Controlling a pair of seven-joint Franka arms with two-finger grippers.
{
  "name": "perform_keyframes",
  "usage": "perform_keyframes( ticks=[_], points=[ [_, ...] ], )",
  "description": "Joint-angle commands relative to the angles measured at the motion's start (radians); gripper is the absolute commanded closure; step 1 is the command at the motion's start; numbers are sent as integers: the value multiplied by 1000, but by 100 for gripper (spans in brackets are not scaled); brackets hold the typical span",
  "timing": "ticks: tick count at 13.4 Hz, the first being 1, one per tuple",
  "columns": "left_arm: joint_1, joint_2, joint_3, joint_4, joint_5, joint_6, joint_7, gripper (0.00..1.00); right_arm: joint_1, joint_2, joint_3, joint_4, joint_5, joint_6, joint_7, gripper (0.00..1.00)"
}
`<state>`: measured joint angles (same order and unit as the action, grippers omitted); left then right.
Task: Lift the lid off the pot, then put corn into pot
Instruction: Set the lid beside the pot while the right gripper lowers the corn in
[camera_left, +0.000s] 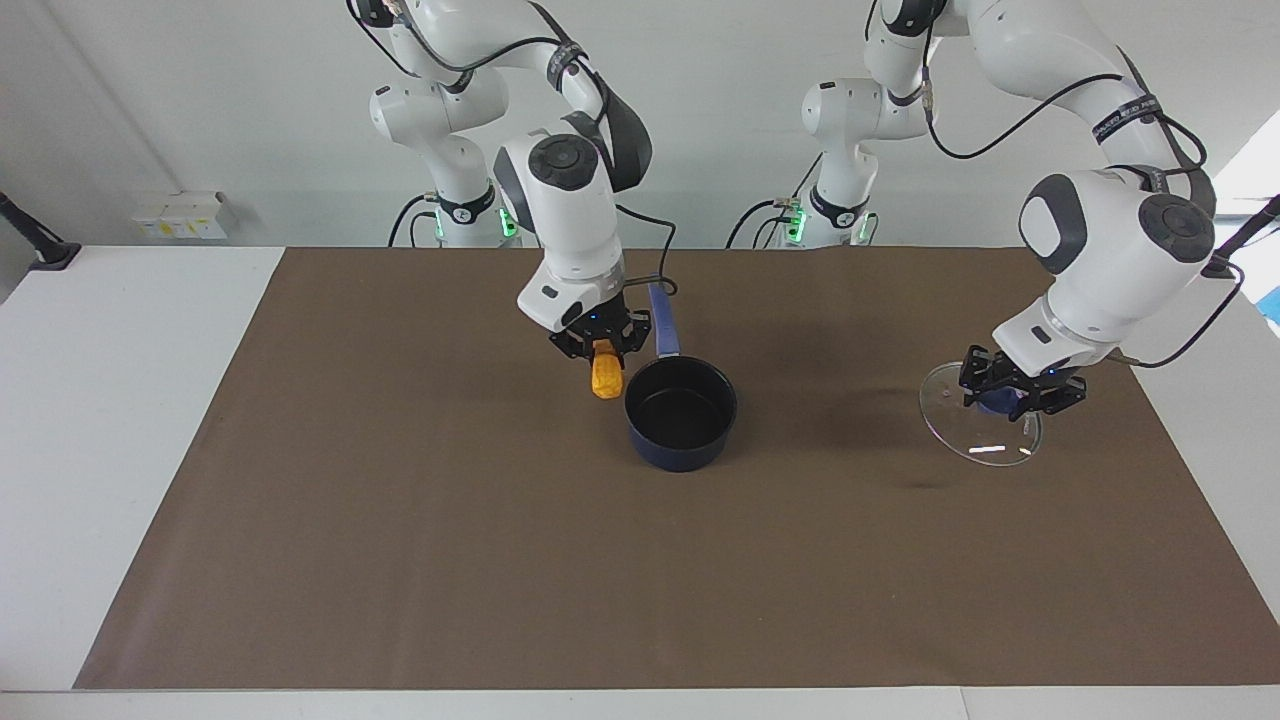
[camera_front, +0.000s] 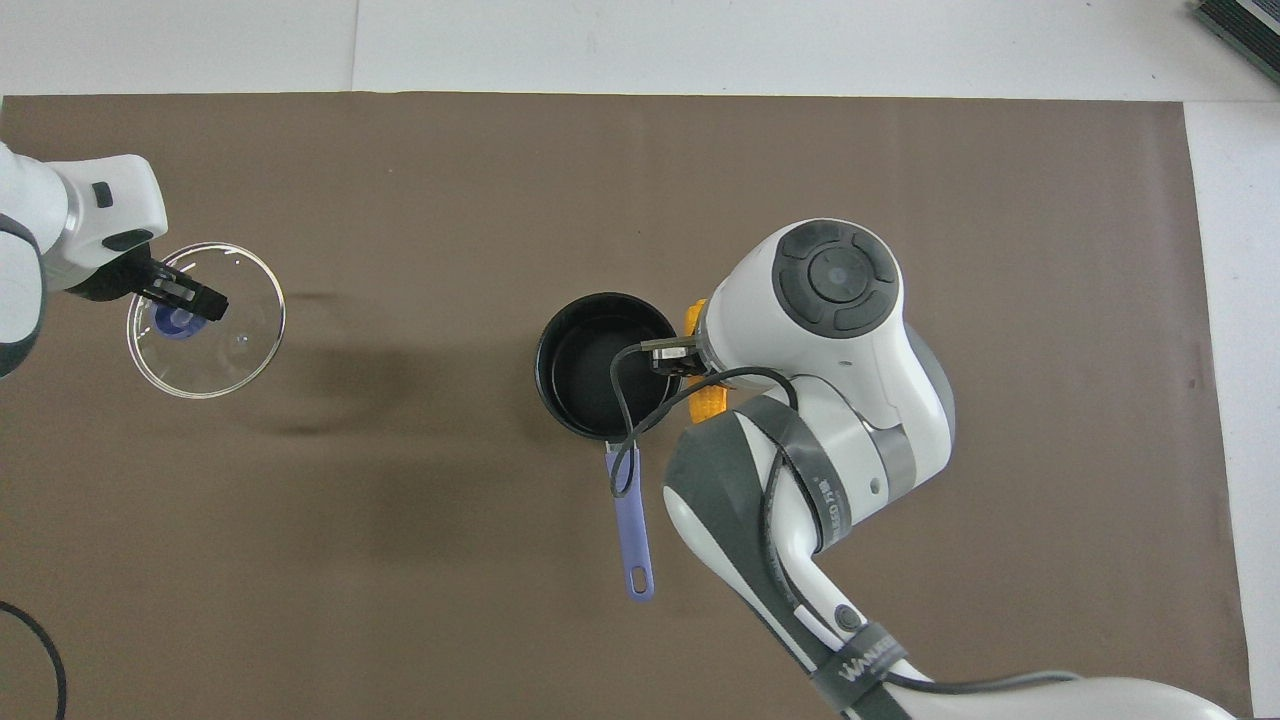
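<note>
A brown mat (camera_left: 640, 560) covered the table; mid-frame, the open pot (camera_left: 681, 414) waited; the right gripper (camera_left: 603, 348) clamped the corn (camera_left: 605, 376) beside its rim, ready to drop; at frame right, the left gripper (camera_left: 1020, 393) pinched the lid (camera_left: 980, 435) clear.

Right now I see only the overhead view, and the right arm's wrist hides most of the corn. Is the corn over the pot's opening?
Observer: Not yet. From the facing view, the corn hangs end-down from the right jaws, just outside the rim of the pot, toward the right arm's end.
Operator: And the lid, is it set down?
Observer: No. The left jaws hold the lid tilted in the air; its shadow lies apart on the mat.
</note>
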<state>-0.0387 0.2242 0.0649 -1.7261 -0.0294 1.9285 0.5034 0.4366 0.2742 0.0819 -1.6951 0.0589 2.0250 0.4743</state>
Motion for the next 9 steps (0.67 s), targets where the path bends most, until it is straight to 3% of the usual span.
perform_keyframes(
  ticks=[1, 3, 9],
  points=[
    [48, -85, -10, -141, -7, 64, 49, 100, 66, 112, -2, 109, 1, 24, 124, 100],
    [51, -88, -10, -174, -7, 78, 50, 100, 118, 170, -2, 153, -1, 61, 182, 100],
    [51, -95, -10, -289, -7, 182, 49, 100, 117, 242, -2, 152, -2, 153, 181, 100]
  ],
)
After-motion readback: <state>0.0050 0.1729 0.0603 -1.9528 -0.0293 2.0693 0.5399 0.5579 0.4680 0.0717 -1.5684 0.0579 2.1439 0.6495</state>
